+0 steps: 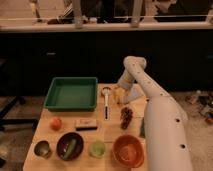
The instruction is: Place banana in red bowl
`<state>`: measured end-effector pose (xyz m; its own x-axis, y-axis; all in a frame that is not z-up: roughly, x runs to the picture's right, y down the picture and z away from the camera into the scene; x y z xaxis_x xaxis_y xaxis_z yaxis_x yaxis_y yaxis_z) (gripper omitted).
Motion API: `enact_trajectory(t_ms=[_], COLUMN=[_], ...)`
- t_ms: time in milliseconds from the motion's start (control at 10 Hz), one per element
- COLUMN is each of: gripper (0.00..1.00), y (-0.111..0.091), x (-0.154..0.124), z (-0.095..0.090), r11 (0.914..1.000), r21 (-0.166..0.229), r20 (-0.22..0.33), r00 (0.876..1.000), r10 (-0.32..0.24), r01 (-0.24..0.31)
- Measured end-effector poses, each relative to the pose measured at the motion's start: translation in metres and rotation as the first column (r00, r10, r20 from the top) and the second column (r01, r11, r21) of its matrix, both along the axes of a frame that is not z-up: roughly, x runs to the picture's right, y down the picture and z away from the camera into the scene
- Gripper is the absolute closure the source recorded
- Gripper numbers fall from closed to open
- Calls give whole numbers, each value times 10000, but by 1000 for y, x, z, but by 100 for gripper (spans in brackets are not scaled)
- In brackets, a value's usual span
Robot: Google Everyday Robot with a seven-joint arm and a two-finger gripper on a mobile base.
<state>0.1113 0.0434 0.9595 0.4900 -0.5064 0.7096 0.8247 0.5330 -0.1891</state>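
Observation:
The banana [118, 95] is small and pale yellow and lies on the wooden table [107, 131] at the far middle, just right of the metal spoon [106, 103]. My gripper [120, 90] is down at the banana, at or just above it, and the white arm reaches in from the right. I cannot tell whether it has hold of the banana. The wide orange-red bowl [128, 150] stands empty at the near edge of the table, right of centre and well in front of the banana.
A green tray [72, 93] sits at the far left. Dark grapes [126, 116] lie between the banana and the red bowl. Along the front are a metal cup [42, 148], a maroon bowl with a green vegetable [69, 145] and a green cup [97, 148]. An orange fruit [55, 123] and a brown bar [86, 123] lie at mid left.

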Motion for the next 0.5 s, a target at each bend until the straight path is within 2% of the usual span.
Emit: enact_trajectory(t_ms=[500], gripper=[31], y=[8], x=[-7], z=[15], r11=[9993], r21=[-363], r20=[-200], r00=[9998], r10=[-89], r01=[82])
